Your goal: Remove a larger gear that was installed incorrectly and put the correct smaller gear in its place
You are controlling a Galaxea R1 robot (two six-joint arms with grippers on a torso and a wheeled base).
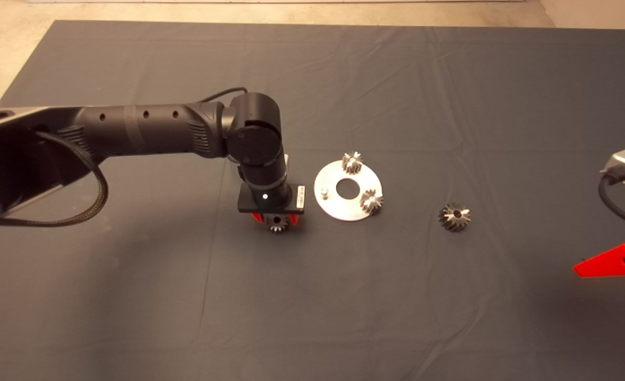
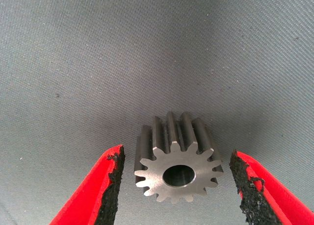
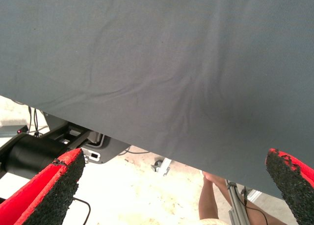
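Observation:
The smaller gear (image 1: 278, 225), bright silver with straight teeth, lies on the mat left of the round silver plate (image 1: 344, 210). My left gripper (image 1: 277, 219) is down over it. In the left wrist view the gear (image 2: 177, 172) sits between the open fingers (image 2: 112, 178) with a gap on each side. The larger gear (image 1: 454, 217), dark with slanted teeth, lies on the mat right of the plate. The plate carries two small silver gears (image 1: 352, 162) (image 1: 371, 201) and one bare peg (image 1: 323, 192). My right gripper (image 1: 614, 260) waits open at the right edge.
The plate has a round centre hole (image 1: 348, 188). The right wrist view shows the mat's edge (image 3: 147, 141), the floor beyond it and a person's leg (image 3: 208, 200).

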